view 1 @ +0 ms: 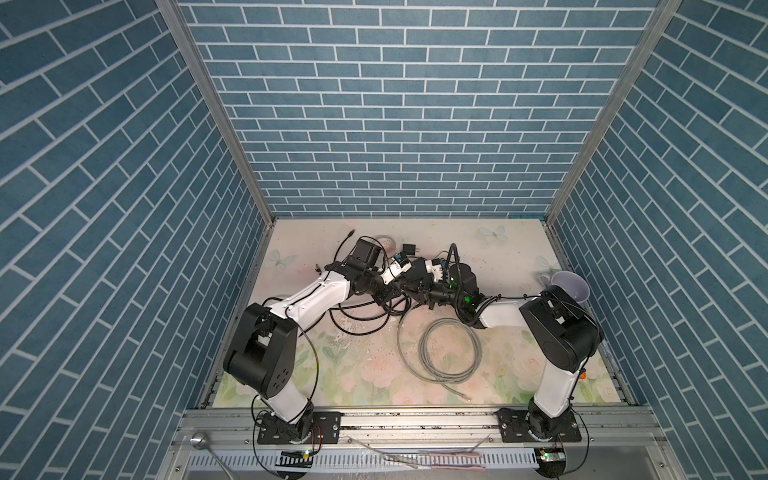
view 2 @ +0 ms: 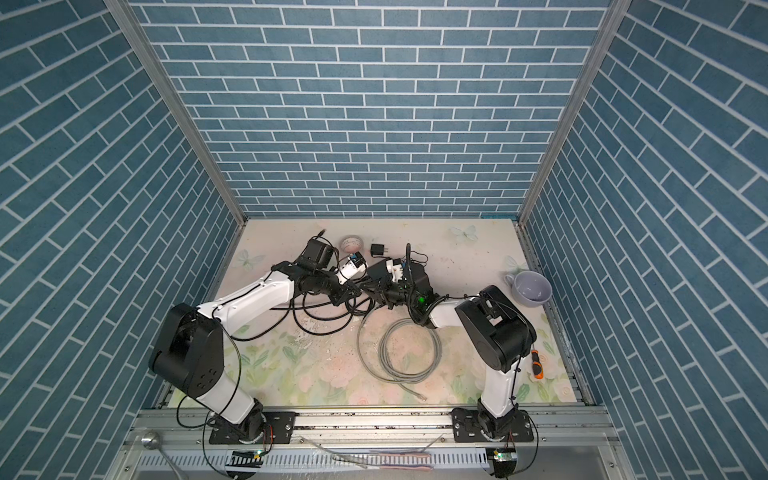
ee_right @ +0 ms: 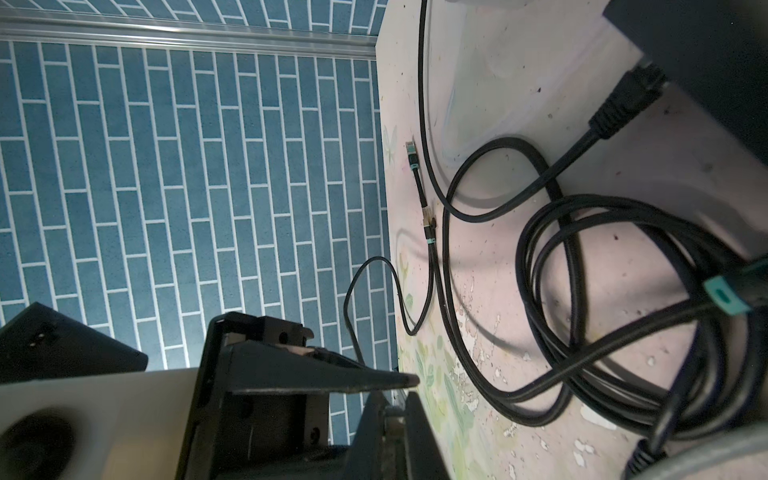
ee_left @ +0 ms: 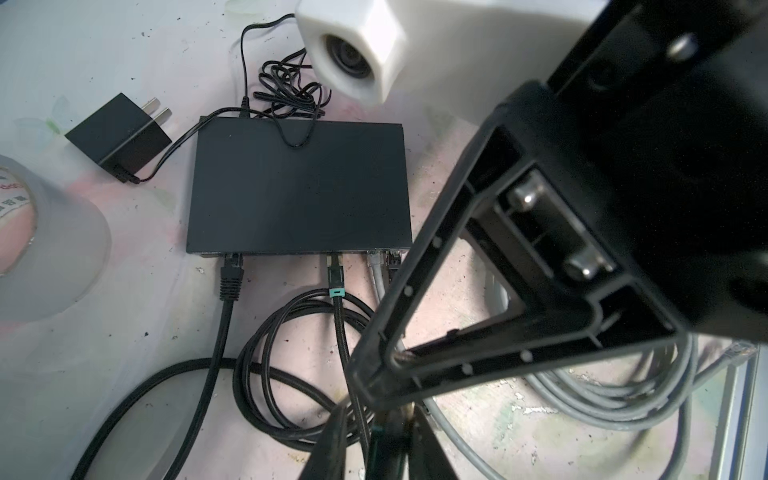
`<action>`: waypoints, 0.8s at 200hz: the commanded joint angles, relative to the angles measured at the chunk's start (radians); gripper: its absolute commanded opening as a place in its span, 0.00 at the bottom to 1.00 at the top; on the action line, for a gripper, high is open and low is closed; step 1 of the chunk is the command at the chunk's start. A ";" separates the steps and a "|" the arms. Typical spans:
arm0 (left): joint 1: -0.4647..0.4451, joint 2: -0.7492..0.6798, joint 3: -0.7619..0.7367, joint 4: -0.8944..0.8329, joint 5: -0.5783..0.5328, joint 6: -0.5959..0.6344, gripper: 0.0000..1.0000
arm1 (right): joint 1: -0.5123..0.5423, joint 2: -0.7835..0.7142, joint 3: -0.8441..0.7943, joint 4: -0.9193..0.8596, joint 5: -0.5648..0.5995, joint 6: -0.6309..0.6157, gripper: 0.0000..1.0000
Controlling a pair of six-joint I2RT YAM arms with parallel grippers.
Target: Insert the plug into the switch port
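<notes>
The switch [ee_left: 299, 187] is a flat black box lying on the table. A black-booted plug [ee_left: 230, 270], a teal-banded plug [ee_left: 334, 276] and a grey plug [ee_left: 376, 259] sit in the ports of its one visible edge. My two grippers meet tip to tip just in front of that edge, in both top views [view 1: 404, 291] [view 2: 365, 293]. My right gripper [ee_right: 394, 399] is shut on a small plug with a gold tip. My left gripper [ee_left: 380, 415] stands narrowly open around that plug's dark body. One left finger [ee_left: 332, 440] is still a little clear of it.
A black power adapter [ee_left: 120, 137] and a tape roll [ee_left: 41, 241] lie beside the switch. Coiled black cables [ee_left: 291, 365] lie in front of it. A grey cable coil [view 1: 451, 349] lies mid-table. A mug [view 1: 567, 286] and a screwdriver [view 2: 537, 365] are at the right edge.
</notes>
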 commanded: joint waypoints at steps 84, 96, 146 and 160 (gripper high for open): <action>-0.001 -0.014 0.019 -0.090 -0.039 0.066 0.16 | 0.017 -0.007 0.014 0.011 0.051 0.054 0.03; -0.001 -0.018 0.013 -0.082 -0.039 0.065 0.17 | 0.017 -0.007 0.012 0.012 0.055 0.056 0.03; -0.001 -0.018 0.012 -0.089 -0.044 0.066 0.19 | 0.018 -0.006 0.005 0.010 0.051 0.056 0.03; -0.001 -0.020 0.008 -0.088 -0.051 0.066 0.23 | 0.018 0.001 0.003 0.014 0.053 0.057 0.03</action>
